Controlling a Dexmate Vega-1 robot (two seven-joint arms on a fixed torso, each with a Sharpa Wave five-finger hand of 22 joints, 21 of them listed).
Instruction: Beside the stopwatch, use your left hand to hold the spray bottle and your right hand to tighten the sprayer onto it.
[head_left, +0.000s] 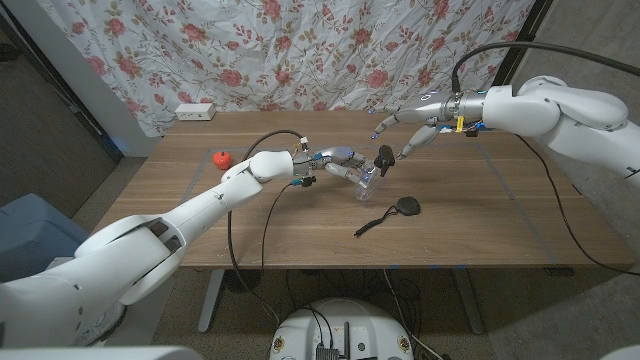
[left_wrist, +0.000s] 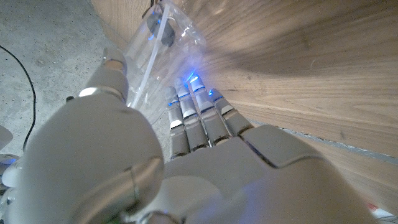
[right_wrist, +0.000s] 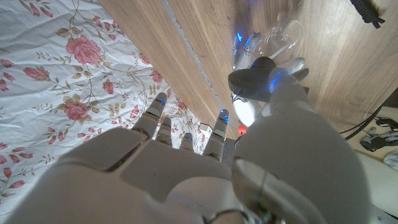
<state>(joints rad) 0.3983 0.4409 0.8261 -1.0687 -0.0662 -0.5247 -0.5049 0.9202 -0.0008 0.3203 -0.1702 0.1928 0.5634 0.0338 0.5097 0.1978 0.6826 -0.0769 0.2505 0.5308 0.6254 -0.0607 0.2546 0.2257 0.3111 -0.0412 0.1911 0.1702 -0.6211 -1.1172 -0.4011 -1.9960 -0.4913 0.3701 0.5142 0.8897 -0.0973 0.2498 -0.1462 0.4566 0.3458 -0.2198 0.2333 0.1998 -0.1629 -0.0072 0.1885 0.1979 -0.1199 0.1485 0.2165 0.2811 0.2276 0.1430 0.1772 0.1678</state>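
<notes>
Clear spray bottle at mid surface, tilted, long axis running from left hand up-right toward black sprayer at its top end. No readable label.

Left hand grips bottle, fingers wrapped round body.

Right hand near sprayer, fingers spread, holding nothing; contact unclear.

Black stopwatch with cord nearby, toward front edge.

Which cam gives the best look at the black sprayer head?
Right wrist view: the sprayer is large and sharp on the clear bottle, beside the right robot hand. Head view shows it small, with the left robot hand gripping the bottle. Left wrist view gives no sprayer, only the stopwatch as a dim dark shape through the plastic.
</notes>
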